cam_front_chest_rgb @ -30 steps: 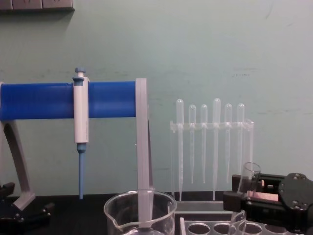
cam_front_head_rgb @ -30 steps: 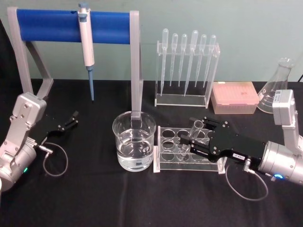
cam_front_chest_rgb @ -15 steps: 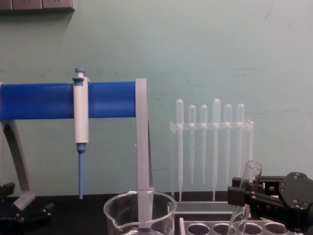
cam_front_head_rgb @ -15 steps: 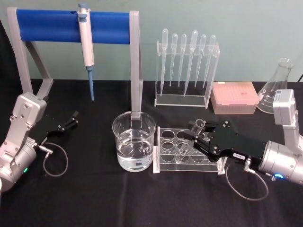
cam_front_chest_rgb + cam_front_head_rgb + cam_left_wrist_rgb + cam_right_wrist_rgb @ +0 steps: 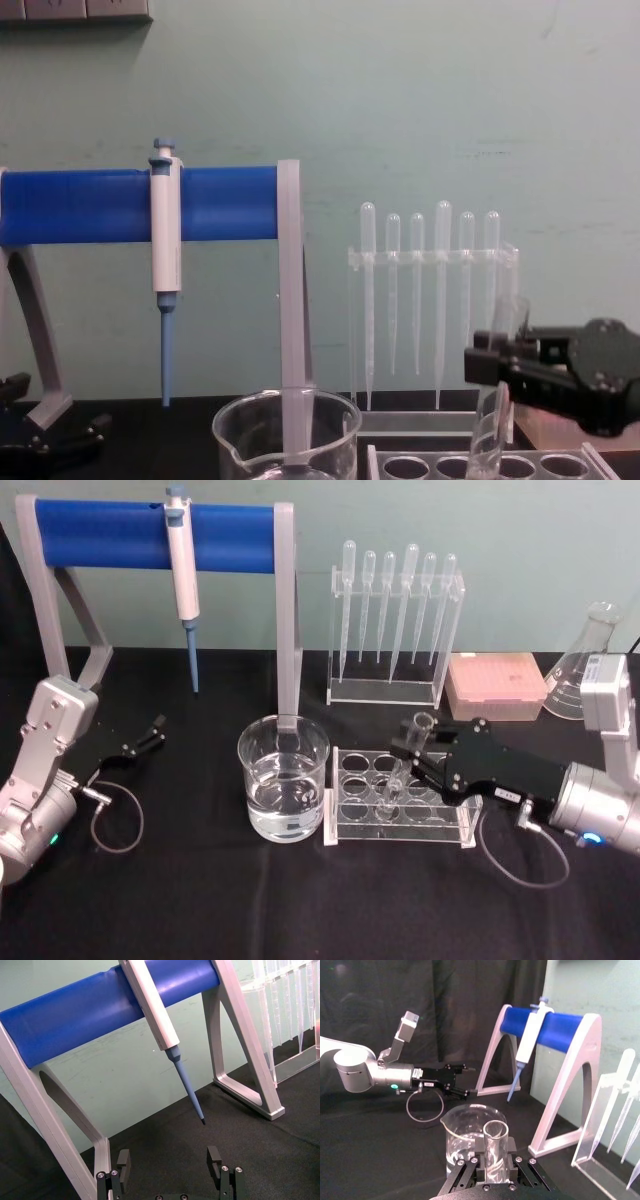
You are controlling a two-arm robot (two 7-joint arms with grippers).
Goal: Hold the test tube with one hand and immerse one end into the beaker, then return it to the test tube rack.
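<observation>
Head view, right of centre: the right hand [image 5: 418, 752] is clamped on the tilted tube [image 5: 397, 778], whose lower end dips into the rack [image 5: 350, 815] just right of the beaker [image 5: 283, 790]. The left hand [image 5: 155, 732] sits far left, fingers apart.

test tube [image 5: 418, 738] + beaker [image 5: 283, 780]: clear glossy glass. rack [image 5: 345, 815]: transparent glossy plastic. desk [image 5: 200, 900]: matt black cloth. right tool [image 5: 415, 763]: matt black plastic, arm [image 5: 600, 815] satin silver metal. stand bar [image 5: 100, 532]: smooth blue plastic.
</observation>
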